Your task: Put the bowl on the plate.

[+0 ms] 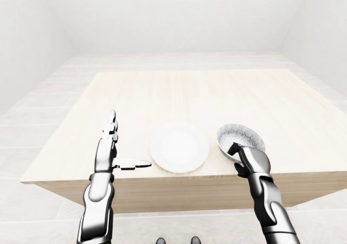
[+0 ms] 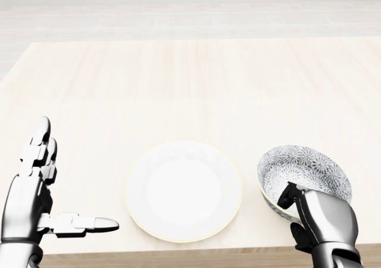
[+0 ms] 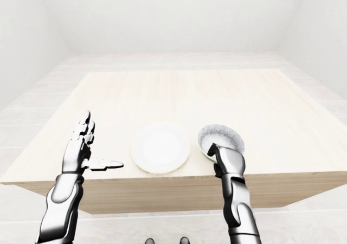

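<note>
Two hands show: the right hand curls its fingers over the near rim of the bowl, pinching it; the left hand hangs spread, apart. The plate lies left of the bowl on the table. All the views show the table's near edge.

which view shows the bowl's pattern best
The head view: the bowl is large there, its floral print clear, with the right robot hand gripping its lower rim. The eye views show the bowl small and only speckled grey, right of the plate.
</note>
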`<state>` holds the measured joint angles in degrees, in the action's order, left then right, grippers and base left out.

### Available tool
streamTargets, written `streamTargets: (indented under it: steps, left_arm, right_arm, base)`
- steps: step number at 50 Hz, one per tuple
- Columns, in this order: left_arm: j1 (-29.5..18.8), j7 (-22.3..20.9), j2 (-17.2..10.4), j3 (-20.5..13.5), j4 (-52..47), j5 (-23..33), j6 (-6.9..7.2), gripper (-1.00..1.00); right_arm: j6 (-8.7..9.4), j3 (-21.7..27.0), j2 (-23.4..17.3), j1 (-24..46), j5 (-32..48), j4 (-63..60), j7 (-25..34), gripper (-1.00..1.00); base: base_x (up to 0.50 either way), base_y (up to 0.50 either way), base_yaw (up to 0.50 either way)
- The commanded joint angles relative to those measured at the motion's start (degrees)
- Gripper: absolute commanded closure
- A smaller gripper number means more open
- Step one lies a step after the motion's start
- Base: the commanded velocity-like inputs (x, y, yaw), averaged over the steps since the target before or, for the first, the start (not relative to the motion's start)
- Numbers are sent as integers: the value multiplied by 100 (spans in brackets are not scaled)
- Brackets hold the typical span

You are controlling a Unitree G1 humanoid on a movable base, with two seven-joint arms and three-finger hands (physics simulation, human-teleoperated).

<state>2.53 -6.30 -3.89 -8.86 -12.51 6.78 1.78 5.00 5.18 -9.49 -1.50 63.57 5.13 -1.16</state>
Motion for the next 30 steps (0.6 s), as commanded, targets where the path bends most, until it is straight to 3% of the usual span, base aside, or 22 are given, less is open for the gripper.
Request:
streamTargets:
  steps: [1,30]
  left_arm:
    - [33,-8,5,-11,-33,-3,-2,-100]
    - [15,-22,-2,-48,-39,-29,20,-100]
  right_arm:
    - [0,24,26,-90,110,-208,79,37]
    - [0,196,51,-72,329,-940,702,46]
  base:
    - [0,0,0]
    - [0,0,0]
